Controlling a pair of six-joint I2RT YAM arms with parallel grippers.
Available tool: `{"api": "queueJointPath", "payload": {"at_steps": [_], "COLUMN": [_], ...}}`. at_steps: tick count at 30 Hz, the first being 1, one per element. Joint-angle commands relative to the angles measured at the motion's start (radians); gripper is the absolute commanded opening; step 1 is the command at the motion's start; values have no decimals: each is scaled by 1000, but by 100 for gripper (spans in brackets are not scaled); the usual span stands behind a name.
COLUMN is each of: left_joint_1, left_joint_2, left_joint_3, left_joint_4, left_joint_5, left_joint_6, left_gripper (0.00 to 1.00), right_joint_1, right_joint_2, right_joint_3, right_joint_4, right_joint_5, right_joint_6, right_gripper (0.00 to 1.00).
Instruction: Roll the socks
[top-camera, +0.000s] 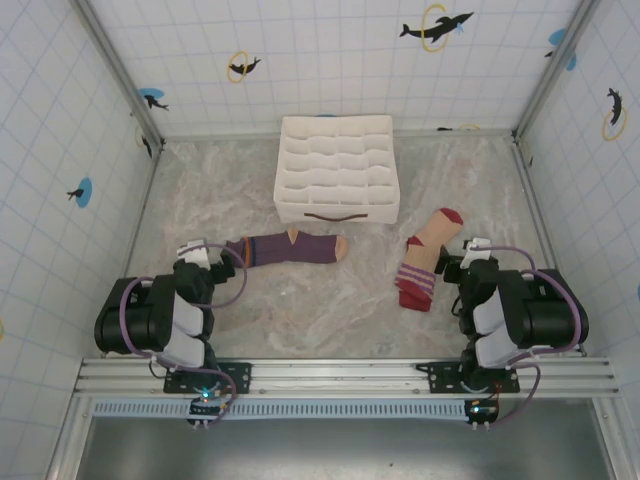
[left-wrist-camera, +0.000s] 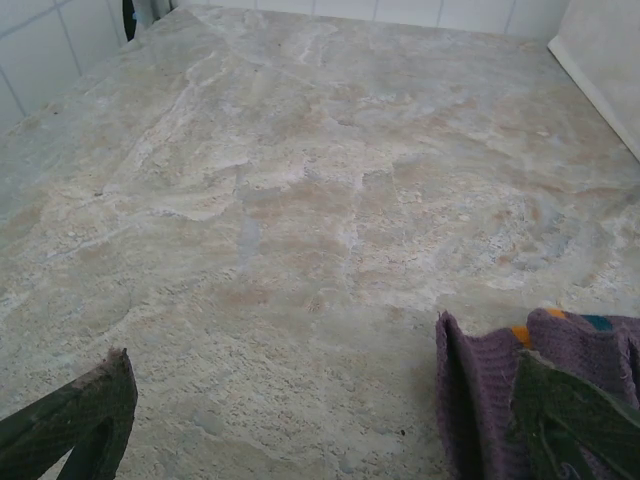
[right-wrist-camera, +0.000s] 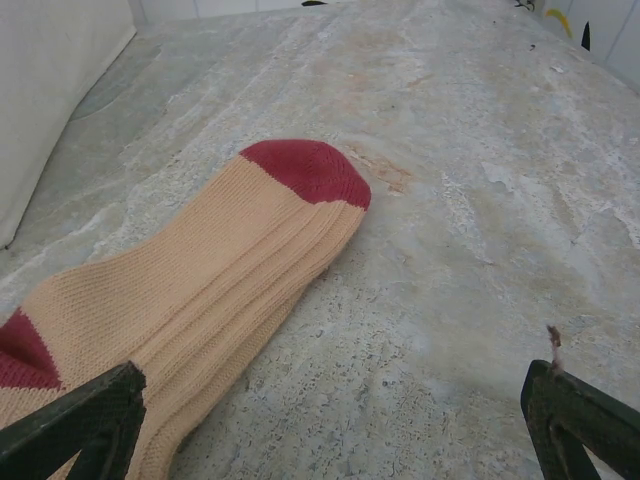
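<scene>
Purple sock (top-camera: 290, 247) is lying left-right, its left end just beside L gripper (top-camera: 203, 256), jaws gaping wide, empty. Beige sock (top-camera: 425, 258) is running near-far, just left of R gripper (top-camera: 462, 262), also wide, empty.

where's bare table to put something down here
Bare table lies between the purple sock and beige sock, in front of the box. Both back corners beside the box are free too. Crowded: the purple sock's end at the left gripper, the beige sock beside the right gripper.
</scene>
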Motion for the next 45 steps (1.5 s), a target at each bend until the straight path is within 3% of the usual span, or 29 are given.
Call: {"api": "queueJointPath", "payload": {"at_steps": [1, 29, 34, 39, 42, 45], "left_joint_1": [9, 3, -10, -40, -98, -176], "left_joint_2": [1, -9, -114, -160, -213, -273], "left_joint_3": [-2, 13, 296, 629, 730, 760], "left_joint_4": [25, 14, -552, -1119, -1334, -1426], "left_joint_5": [-7, -32, -96, -15, 64, 162], "left_joint_6": [-15, -19, -59, -261, -377, -480], "left_gripper": [98, 98, 98, 89, 88, 88], "right_joint_1": [-4, 1, 84, 176, 255, 288], "right_joint_2": [-7, -21, -215, -335, -377, -410], "right_joint_3": [-2, 6, 151, 351, 442, 512], "right_joint_4": [15, 13, -418, -925, -1143, -1351], "right_joint_5": [-4, 9, 168, 266, 338, 319], "right_joint_6": [-10, -17, -17, 96, 149, 278], "right_gripper": [100, 100, 100, 100, 100, 100]}}
